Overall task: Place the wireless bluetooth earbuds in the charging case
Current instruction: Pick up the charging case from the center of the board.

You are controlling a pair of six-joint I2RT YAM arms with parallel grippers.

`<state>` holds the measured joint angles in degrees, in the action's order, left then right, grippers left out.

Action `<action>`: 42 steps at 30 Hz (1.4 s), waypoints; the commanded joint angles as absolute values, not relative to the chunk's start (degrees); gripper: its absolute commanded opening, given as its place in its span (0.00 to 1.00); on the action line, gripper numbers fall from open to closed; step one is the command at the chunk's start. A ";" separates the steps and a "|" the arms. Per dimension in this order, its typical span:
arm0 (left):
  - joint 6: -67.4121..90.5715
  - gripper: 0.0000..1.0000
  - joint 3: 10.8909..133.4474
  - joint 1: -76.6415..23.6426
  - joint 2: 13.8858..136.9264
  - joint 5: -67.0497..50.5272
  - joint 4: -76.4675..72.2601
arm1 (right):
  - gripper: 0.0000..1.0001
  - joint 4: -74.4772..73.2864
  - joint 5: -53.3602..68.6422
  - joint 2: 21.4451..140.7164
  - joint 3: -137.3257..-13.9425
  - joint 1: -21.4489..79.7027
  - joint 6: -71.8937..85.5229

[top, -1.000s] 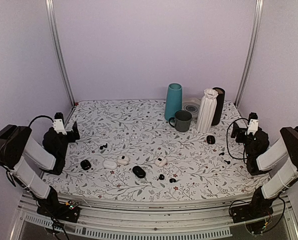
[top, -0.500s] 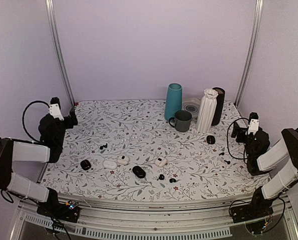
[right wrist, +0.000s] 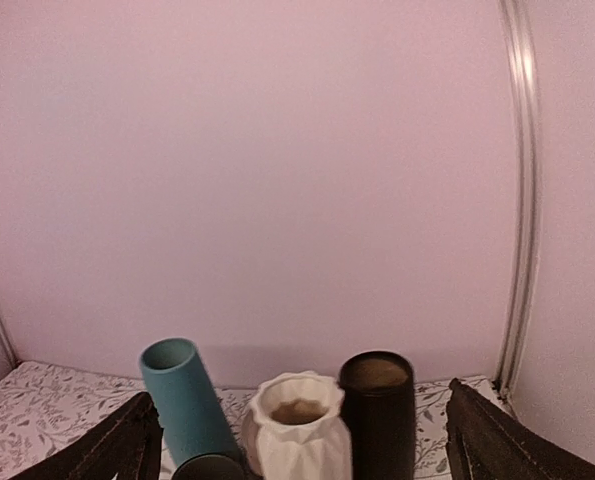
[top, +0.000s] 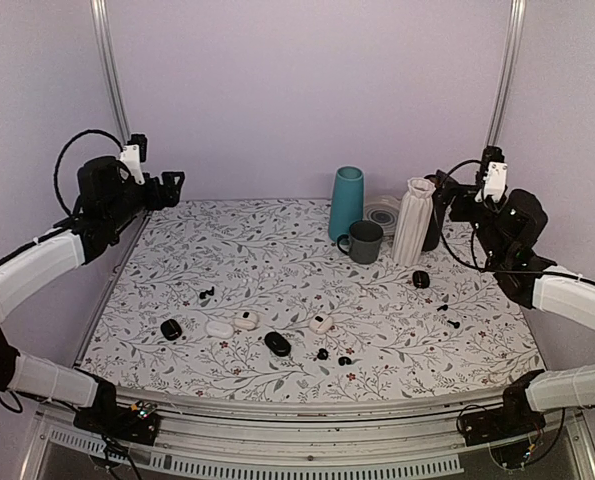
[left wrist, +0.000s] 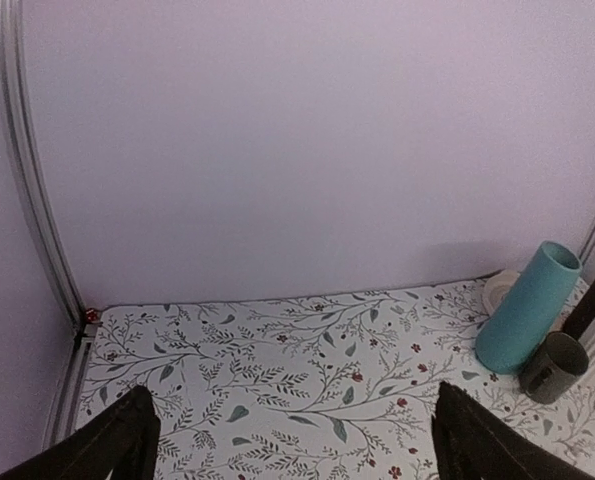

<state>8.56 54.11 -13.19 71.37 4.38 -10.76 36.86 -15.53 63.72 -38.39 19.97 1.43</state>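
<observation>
The top camera is sitting high at the 6 o'clock side of the table (top: 277, 250), looking down toward 12 o'clock over all of it. The left wrist camera is looking from far off across the table's back part at the purple wall (left wrist: 307, 150), with the teal vase (left wrist: 527, 320) at 4 o'clock. The right wrist camera is facing that wall from nearer, and all three views are sharing the vase.
</observation>
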 commanded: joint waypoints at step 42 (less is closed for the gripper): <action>22.69 0.96 60.95 -31.96 77.93 -2.26 -8.80 | 0.92 -9.53 -10.93 76.53 -40.27 23.13 33.85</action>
<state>21.30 58.61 -32.47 76.12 1.67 -3.90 -11.99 -11.27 71.57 -37.34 26.22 33.69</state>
